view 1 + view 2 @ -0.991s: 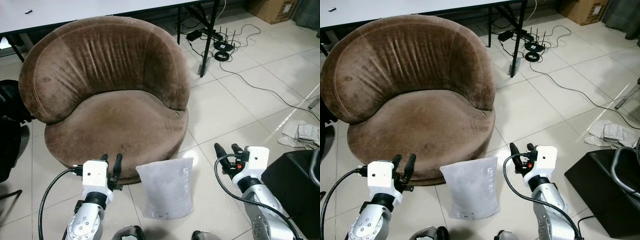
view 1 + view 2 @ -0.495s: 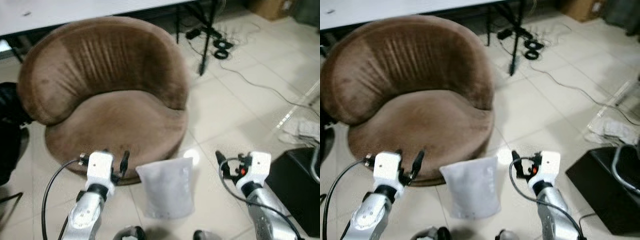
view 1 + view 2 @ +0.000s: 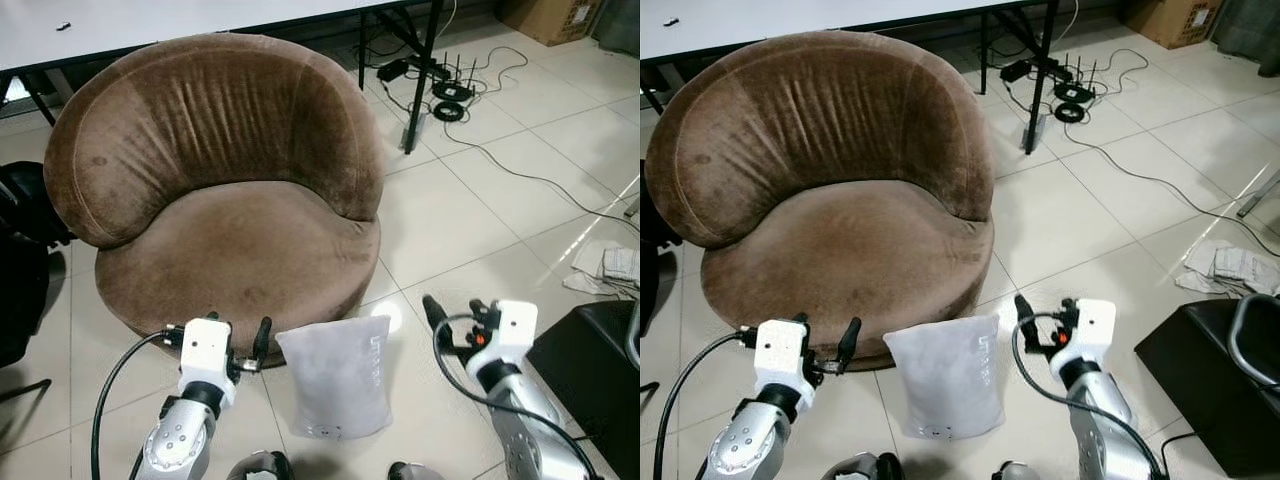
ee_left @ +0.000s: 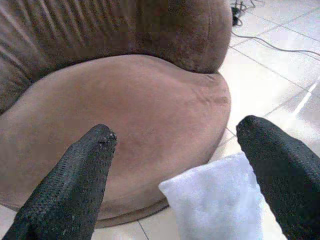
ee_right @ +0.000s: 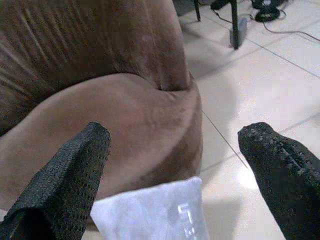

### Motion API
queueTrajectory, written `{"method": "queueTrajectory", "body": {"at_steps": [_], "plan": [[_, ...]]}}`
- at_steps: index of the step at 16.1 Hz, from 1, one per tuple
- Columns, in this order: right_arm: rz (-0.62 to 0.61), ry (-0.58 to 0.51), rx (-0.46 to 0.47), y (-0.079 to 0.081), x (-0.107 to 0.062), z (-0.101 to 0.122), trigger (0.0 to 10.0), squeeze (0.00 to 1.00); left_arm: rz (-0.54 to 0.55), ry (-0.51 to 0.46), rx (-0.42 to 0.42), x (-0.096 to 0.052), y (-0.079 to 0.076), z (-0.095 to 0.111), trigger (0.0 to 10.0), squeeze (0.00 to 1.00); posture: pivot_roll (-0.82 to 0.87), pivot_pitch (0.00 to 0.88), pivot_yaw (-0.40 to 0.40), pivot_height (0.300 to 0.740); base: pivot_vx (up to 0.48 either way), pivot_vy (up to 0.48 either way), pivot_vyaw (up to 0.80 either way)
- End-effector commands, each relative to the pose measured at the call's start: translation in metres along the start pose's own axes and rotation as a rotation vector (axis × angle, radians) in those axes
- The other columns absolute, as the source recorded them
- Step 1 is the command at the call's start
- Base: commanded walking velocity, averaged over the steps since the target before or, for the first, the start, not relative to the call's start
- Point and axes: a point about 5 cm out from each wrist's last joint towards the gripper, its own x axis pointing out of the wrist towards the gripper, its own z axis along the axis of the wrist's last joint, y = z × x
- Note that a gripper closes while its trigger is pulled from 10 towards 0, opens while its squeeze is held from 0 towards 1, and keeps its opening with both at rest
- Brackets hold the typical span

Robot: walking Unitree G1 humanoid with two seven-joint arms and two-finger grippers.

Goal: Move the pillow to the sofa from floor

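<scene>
A pale grey pillow (image 3: 335, 375) stands on the tiled floor, leaning against the front of the round brown velvet sofa (image 3: 240, 240). My left gripper (image 3: 238, 330) hovers open just to the pillow's left, in front of the sofa's base. To the pillow's right, my right gripper (image 3: 455, 312) is open above the floor. In the left wrist view the open left gripper (image 4: 175, 150) frames the sofa seat (image 4: 125, 100) and the pillow's top corner (image 4: 220, 205). The right wrist view has the pillow's top edge (image 5: 155, 215) between the spread fingers, with the sofa (image 5: 125, 115) behind it.
A black box (image 3: 590, 350) stands on the floor at the right, with crumpled paper (image 3: 610, 265) beyond it. Cables and a router (image 3: 445, 90) lie by a table leg (image 3: 420, 70) behind the sofa. A black bag (image 3: 20, 250) sits at the left.
The left gripper's fingers have spread wider and it has edged toward the pillow. The right gripper has barely moved. The pillow is still in the same spot.
</scene>
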Motion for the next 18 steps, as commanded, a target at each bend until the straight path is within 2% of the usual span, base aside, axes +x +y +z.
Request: {"method": "queueTrajectory", "body": {"at_steps": [1, 2, 3, 4, 5, 6, 8, 10, 12, 14, 16, 18], "plan": [[-0.010, -0.007, -0.011, -0.003, -0.004, 0.001, 10.0, 1.00, -0.011, 0.001, 0.001, -0.001, 0.000, 0.002, 10.0, 1.00, 0.00, 0.142, 0.062, 0.740, 0.000, 0.000, 0.00], [-0.010, -0.007, -0.011, -0.003, -0.004, 0.001, 10.0, 1.00, -0.011, 0.001, 0.001, -0.001, 0.000, 0.002, 10.0, 1.00, 0.00, 0.142, 0.062, 0.740, 0.000, 0.000, 0.00], [-0.049, -0.005, -0.088, -0.005, 0.000, 0.004, 10.0, 1.00, 0.036, 0.003, 0.003, 0.003, 0.004, 0.004, 10.0, 1.00, -0.01, 0.160, 0.064, 0.740, 0.000, 0.000, 0.00], [-0.060, -0.005, -0.110, -0.006, 0.001, 0.005, 10.0, 1.00, 0.049, 0.003, 0.003, 0.004, 0.005, 0.004, 10.0, 1.00, -0.01, 0.160, 0.064, 0.740, 0.000, 0.000, 0.00], [-0.117, -0.022, -0.194, -0.006, 0.006, 0.008, 10.0, 1.00, 0.039, -0.058, -0.036, 0.010, 0.003, 0.014, 10.0, 1.00, -0.01, 0.168, 0.062, 0.740, 0.000, 0.000, 0.00], [-0.065, -0.060, -0.170, 0.004, 0.011, 0.010, 10.0, 0.00, 0.028, -0.083, -0.018, 0.016, -0.001, 0.020, 10.0, 0.00, -0.01, 0.170, 0.061, 0.740, 0.000, 0.000, 0.00], [0.025, -0.070, -0.070, 0.014, 0.012, 0.010, 10.0, 0.00, 0.001, -0.105, 0.017, 0.016, -0.005, 0.024, 10.0, 0.00, -0.01, 0.170, 0.068, 0.740, 0.000, 0.000, 0.00], [-0.010, -0.141, -0.040, 0.010, 0.021, 0.029, 10.0, 0.00, -0.024, -0.136, 0.046, 0.022, -0.010, 0.032, 10.0, 0.00, -0.01, 0.171, 0.085, 0.740, 0.000, 0.000, 0.00], [-0.027, -0.118, -0.086, 0.007, 0.029, 0.030, 10.0, 0.00, 0.014, -0.110, 0.019, 0.028, -0.004, 0.029, 10.0, 0.00, -0.01, 0.168, 0.090, 0.740, 0.000, 0.000, 0.00], [0.019, -0.129, -0.123, 0.012, 0.035, 0.035, 10.0, 0.00, 0.020, -0.117, 0.074, 0.030, 0.001, 0.030, 10.0, 0.00, -0.02, 0.169, 0.084, 0.740, 0.000, 0.000, 0.00], [-0.011, -0.157, -0.116, 0.010, 0.039, 0.043, 10.0, 0.00, 0.034, -0.142, 0.090, 0.031, 0.012, 0.034, 10.0, 0.00, -0.03, 0.160, 0.074, 0.740, 0.000, 0.000, 0.00], [-0.013, -0.185, -0.054, 0.009, 0.040, 0.049, 10.0, 0.00, 0.052, -0.184, 0.092, 0.031, 0.013, 0.043, 10.0, 0.00, -0.03, 0.154, 0.070, 0.740, 0.000, 0.000, 0.00]]}}
